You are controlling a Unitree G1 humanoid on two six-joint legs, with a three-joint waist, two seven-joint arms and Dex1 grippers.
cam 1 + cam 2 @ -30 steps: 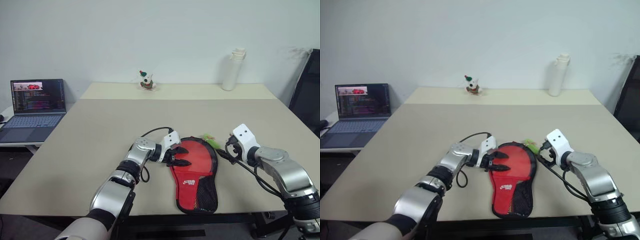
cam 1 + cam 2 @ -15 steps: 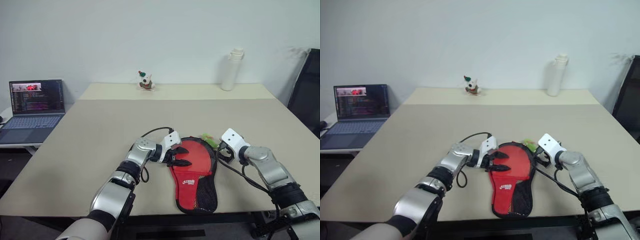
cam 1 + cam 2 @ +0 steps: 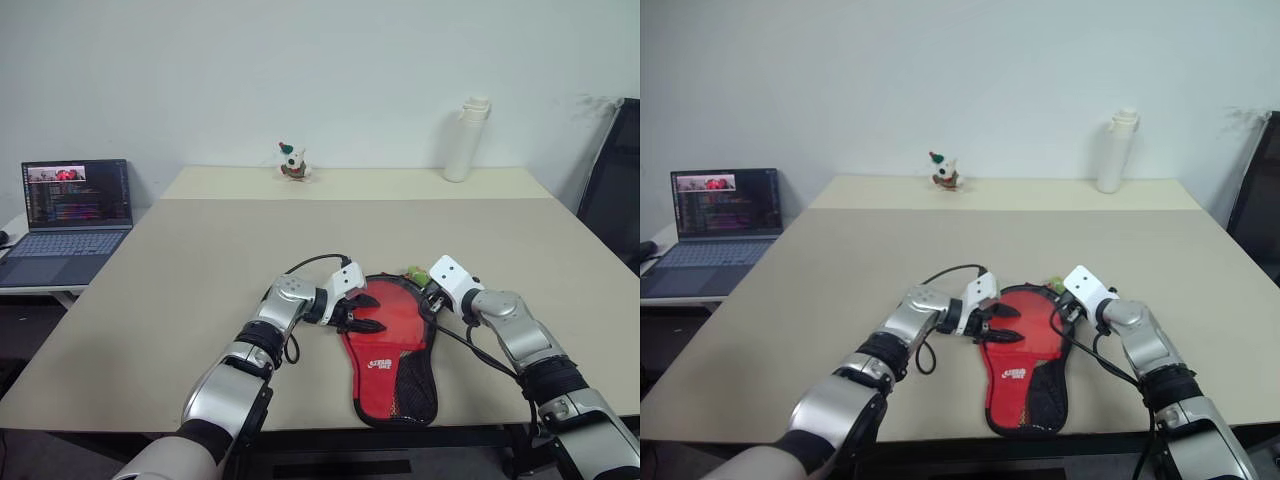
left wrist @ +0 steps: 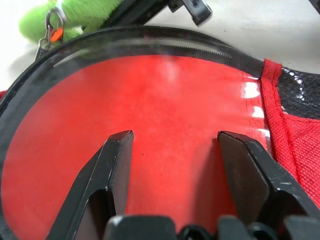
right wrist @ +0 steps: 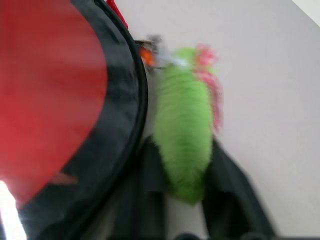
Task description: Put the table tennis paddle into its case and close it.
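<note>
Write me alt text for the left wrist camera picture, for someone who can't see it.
The left claw rests on the case with its two black fingers spread over the table tennis paddle, whose red face lies inside the case with its black zipper rim. Past the rim lies a fuzzy green charm on a metal clip, on the pale table.
</note>
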